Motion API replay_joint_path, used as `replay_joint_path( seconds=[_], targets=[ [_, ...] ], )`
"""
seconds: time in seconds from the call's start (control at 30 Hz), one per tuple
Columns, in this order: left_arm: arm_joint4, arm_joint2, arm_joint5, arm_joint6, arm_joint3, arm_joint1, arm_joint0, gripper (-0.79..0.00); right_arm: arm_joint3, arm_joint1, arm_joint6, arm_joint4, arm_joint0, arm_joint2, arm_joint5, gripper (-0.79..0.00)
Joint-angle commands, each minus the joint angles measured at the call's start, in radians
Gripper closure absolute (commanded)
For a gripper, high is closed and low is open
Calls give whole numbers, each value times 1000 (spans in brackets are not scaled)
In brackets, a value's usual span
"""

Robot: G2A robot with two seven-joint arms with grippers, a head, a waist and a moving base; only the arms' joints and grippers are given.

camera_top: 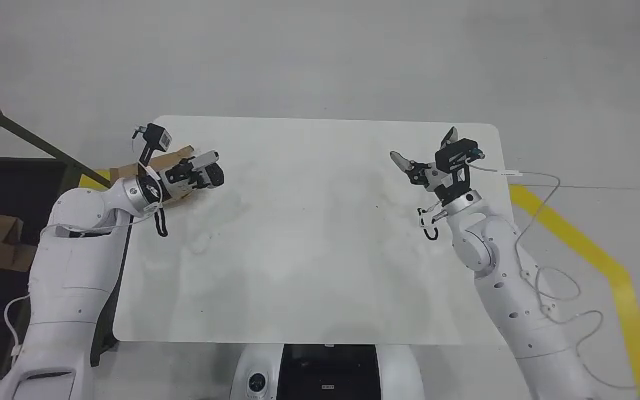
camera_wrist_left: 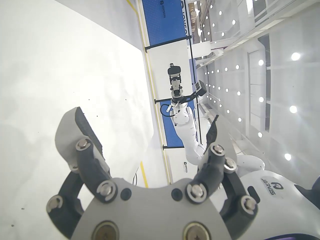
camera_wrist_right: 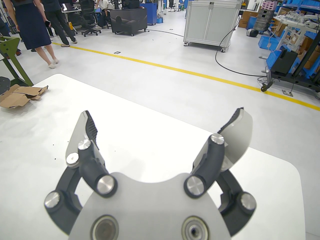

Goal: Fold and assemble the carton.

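A flat, unfolded brown carton (camera_top: pixel 183 154) lies at the table's far left corner, partly hidden under my left arm; in the right wrist view the carton (camera_wrist_right: pixel 20 96) looks crumpled and lies flat. My left gripper (camera_top: pixel 208 172) hovers just inward of it, and in its own view the left gripper (camera_wrist_left: pixel 147 128) is open with nothing between its fingers. My right gripper (camera_top: pixel 425 150) sits over the far right part of the table, a long way from the carton. That right gripper (camera_wrist_right: pixel 162 123) is open and holds nothing.
The white table (camera_top: pixel 320 280) has rounded corners. A dark green metal stand (camera_wrist_right: pixel 10 51) rises just beyond the left edge, near the carton. A thin white cable (camera_top: pixel 530 178) trails off the right side.
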Motion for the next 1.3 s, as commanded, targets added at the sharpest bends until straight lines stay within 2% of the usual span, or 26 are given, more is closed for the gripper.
replay_joint_path(
  seconds=[0.0,0.1,0.17,0.27,0.67,0.77,1.0,1.27],
  targets=[
    [-6,0,6,8,2,-1,2,-785,0,0,0,0,0,0,0,-785],
    [-75,-3,50,39,10,-4,8,-785,0,0,0,0,0,0,0,-785],
    [-198,-13,97,8,39,-8,4,-785,0,0,0,0,0,0,0,-785],
    [-278,-42,103,-24,88,-6,-5,-785,0,0,0,0,0,0,0,-785],
    [-404,-197,7,21,243,8,2,-785,0,0,0,0,0,0,0,-785],
    [-364,-242,-46,87,278,15,8,-785,0,0,0,0,0,0,0,-785],
    [-406,-328,-68,176,377,24,8,-785,0,0,0,0,0,0,0,-785],
    [-350,-353,-85,251,561,37,-59,-785,0,0,0,0,0,0,0,-785]
  ],
)
